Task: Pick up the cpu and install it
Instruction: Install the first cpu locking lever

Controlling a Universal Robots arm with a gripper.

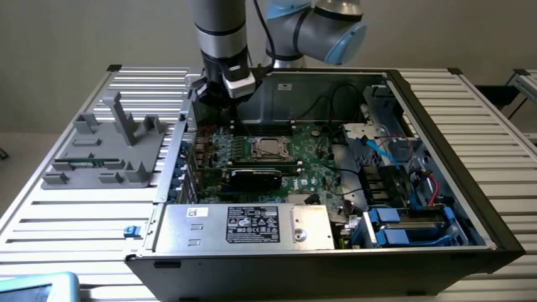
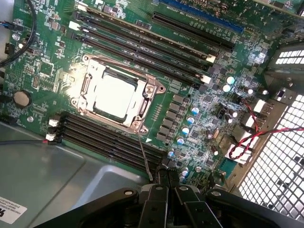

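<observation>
1. Cpu (image 2: 114,95) lies flat with its silvery metal top facing up, inside the metal socket frame (image 2: 145,102). The frame borders it on all four sides.
2. The chip is square, so it has no long axis. Its edges run parallel to the frame's edges and to the black memory slots (image 2: 109,137) beside the socket.
3. The socket sits near the middle of the green motherboard (image 2: 47,52), closer to the far wall of the open computer case (image 1: 453,160) than to the silver power supply (image 1: 243,226) along the case's near edge.
4. The arm (image 1: 220,31) comes down almost vertically at the case's far corner on the exterior view's left, above that edge of the motherboard.
5. The gripper (image 2: 167,176) points down at the board with its fingers pressed together and nothing between them. It hangs above the board, apart from the cpu, with a thin wire lever (image 2: 145,156) between them.
6. The case rests on a slatted bench (image 1: 84,214). A grey fixture (image 1: 109,148) stands near the bench's edge on the exterior view's left.
</observation>
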